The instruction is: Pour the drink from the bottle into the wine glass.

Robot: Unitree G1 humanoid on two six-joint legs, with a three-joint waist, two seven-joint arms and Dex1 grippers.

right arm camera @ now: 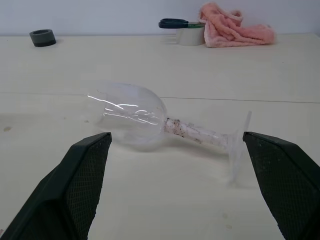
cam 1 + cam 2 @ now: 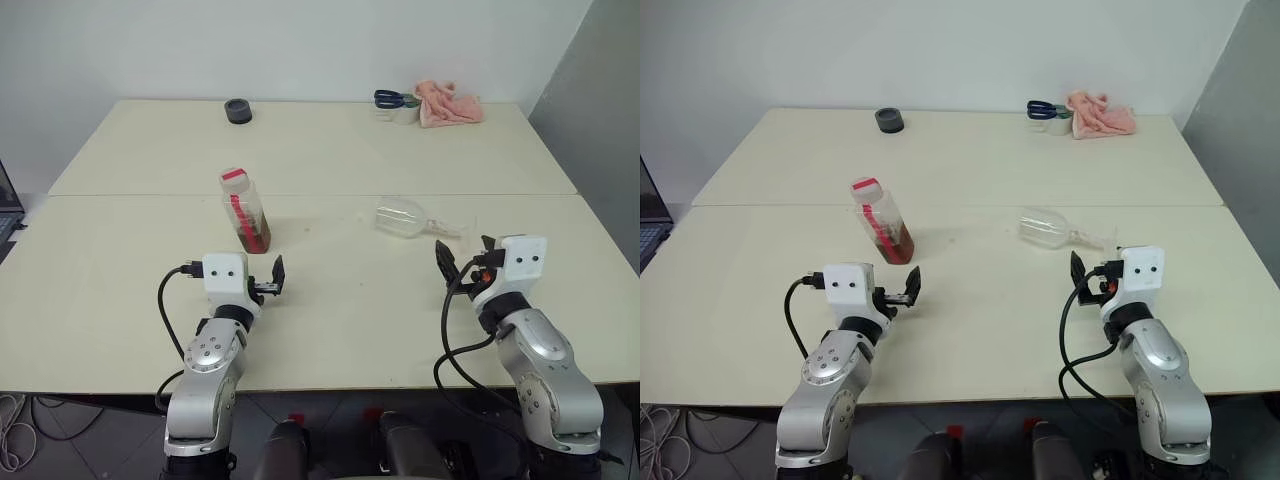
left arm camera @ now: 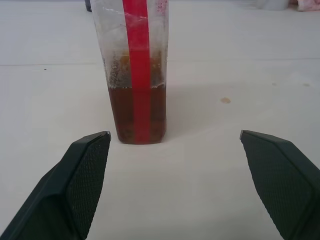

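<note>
The surface (image 2: 330, 290) is a pale cream top made of two slabs that meet along a seam running across its width. On the near slab, just this side of the seam, the bottle (image 2: 245, 210) stands upright, red-capped, with the drink (image 2: 254, 236) filling its lower part. To its right the wine glass (image 2: 408, 219) lies on its side (bowl toward the bottle, foot away from it). At the far edge sit a dark ring (image 2: 238, 110), a pink cloth (image 2: 449, 103) and, touching it, blue-handled scissors (image 2: 396, 98) resting on a white tape roll (image 2: 400, 113).
</note>
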